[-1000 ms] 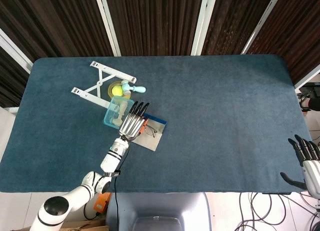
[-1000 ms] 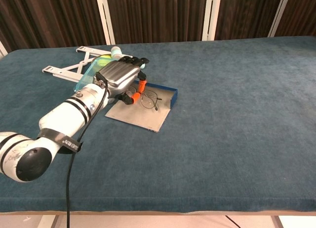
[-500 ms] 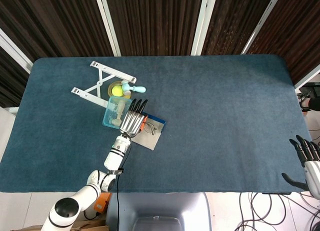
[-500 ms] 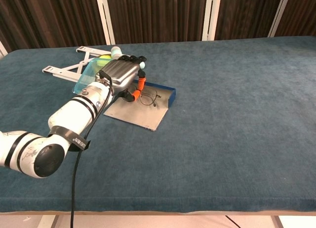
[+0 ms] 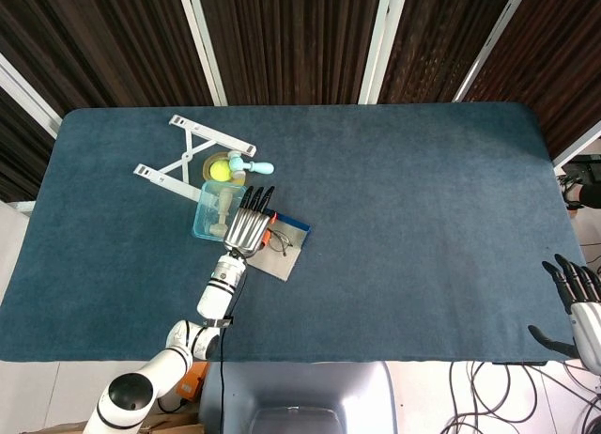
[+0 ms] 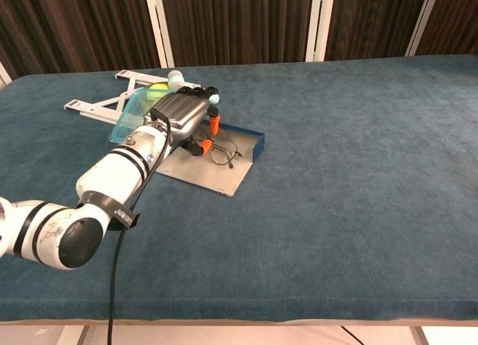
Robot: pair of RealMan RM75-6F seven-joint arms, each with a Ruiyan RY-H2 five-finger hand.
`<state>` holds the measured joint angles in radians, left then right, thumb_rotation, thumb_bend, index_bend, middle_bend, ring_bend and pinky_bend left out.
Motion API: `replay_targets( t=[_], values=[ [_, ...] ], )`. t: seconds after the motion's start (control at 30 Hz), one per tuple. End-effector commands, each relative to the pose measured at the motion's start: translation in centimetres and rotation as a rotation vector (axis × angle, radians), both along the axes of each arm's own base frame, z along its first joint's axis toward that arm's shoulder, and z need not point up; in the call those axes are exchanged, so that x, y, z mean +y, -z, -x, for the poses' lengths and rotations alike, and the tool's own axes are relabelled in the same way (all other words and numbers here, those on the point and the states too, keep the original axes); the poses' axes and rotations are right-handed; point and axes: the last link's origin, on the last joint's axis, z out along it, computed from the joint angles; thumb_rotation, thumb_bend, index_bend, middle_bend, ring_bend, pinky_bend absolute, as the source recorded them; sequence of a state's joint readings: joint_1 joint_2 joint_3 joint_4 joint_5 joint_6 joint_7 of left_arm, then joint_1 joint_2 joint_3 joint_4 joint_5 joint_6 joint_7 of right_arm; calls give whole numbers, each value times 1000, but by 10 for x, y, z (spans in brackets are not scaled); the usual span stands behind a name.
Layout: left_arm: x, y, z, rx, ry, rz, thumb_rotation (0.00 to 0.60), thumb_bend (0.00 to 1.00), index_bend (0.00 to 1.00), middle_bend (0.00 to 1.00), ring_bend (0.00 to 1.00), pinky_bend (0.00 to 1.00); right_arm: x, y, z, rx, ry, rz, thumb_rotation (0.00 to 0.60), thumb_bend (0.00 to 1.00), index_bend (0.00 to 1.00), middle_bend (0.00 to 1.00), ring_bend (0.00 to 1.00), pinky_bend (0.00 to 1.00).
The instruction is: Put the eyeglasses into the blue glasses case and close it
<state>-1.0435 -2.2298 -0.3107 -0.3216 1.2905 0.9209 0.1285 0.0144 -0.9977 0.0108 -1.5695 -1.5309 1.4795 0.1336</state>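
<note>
The blue glasses case [image 5: 294, 226] [image 6: 252, 140] lies open left of the table's middle, its grey flat half [image 6: 207, 177] toward me. The thin-framed eyeglasses [image 5: 280, 243] [image 6: 222, 152] lie folded inside it. My left hand [image 5: 249, 223] [image 6: 181, 116] hovers over the case's left end with its orange-tipped thumb and finger bent down, apart. An orange fingertip [image 6: 203, 145] sits just beside the glasses' left lens; no grip on them shows. My right hand [image 5: 577, 302] hangs beyond the table's near right corner, fingers spread and holding nothing.
A clear blue plastic box [image 5: 216, 211] [image 6: 131, 115] sits right beside my left hand. Behind it are a yellow ball with a light-blue piece [image 5: 225, 168] and a white folding stand [image 5: 178, 158] [image 6: 104, 100].
My left hand has drifted slightly back and left. The case and the glasses have slid a little left with it. The right hand has stayed put.
</note>
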Motion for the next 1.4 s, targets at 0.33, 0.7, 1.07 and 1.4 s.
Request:
replay_targets(
  t=[0.33,0.7,1.07,1.4],
  values=[
    [-2,-2,-3,-64,-32,-48,600,365,373,19,0,19,2,-2,-1,-4,-7,7,600,327,0,0,0,0],
    [-7,-7,-3,-114,-6,-47,600,364,332,0,0,17,2,-2,-1,-2,-7,8,600,327,0,0,0,0],
    [-65,-43,20,-194,127,40,600,335,321,0,0,19,3,6,-4,15,-20,-17,600,327,0,0,0,0],
    [-91,-59,42,0,79,104,600,250,265,0,0,37,3,13,-7,26,-32,-46,600,327,0,0,0,0]
  ],
)
